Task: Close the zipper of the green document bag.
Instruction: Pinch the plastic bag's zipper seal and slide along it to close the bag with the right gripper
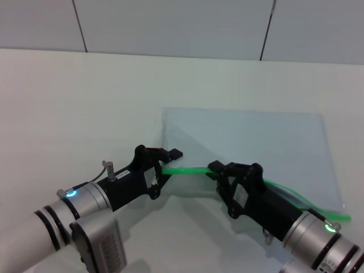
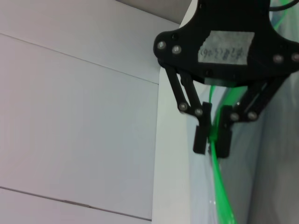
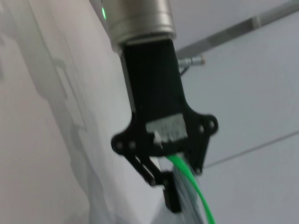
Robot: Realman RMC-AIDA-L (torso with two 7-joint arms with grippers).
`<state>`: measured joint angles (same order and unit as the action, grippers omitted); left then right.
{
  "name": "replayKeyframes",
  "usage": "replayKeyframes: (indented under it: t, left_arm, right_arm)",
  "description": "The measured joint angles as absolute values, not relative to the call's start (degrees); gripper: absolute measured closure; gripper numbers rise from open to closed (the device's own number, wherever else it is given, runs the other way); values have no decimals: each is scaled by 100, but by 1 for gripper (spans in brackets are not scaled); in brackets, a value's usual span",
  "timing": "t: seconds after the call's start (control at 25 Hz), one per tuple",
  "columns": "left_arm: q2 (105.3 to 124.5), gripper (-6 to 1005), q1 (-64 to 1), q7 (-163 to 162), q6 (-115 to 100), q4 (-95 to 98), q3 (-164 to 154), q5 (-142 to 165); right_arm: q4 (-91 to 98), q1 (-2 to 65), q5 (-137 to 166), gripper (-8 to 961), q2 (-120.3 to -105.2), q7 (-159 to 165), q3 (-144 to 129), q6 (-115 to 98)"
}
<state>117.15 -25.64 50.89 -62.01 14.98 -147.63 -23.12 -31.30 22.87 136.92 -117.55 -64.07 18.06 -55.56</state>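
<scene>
Lying flat on the white table (image 1: 85, 96), the green document bag (image 1: 250, 142) sits right of centre in the head view, a pale translucent sheet with its bright green edge toward the robot. We note the zipper (image 1: 185, 169) running along that near edge from the bag's left corner toward the right, where it bows up off the table in a loose curve near the right arm. We cannot make out the slider in any view.

We find the left gripper (image 1: 170, 160) at the bag's near left corner, at the end of the green strip. The right wrist view shows the left gripper (image 3: 180, 179) with the green strip emerging from it, and we judge it pinched on that end of the zipper.

We find the right gripper (image 1: 215, 169) farther along the same edge, near the left one. The left wrist view shows the right gripper (image 2: 213, 137) with its fingers (image 2: 200, 140) drawn close on either side of the green strip, pressed onto the zipper.

Both arms reach in from the near side of the table. A pale panelled wall (image 1: 170, 25) stands behind it.
</scene>
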Motion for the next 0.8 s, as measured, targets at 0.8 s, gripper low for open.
replayKeyframes:
  t: [0.8]
  left_arm:
    - [11706, 947, -2432, 5088, -6195, 1471, -14739, -2336]
  right_arm:
    - [-3100, 1326, 13676, 878, -11699, -6695, 2481, -6254]
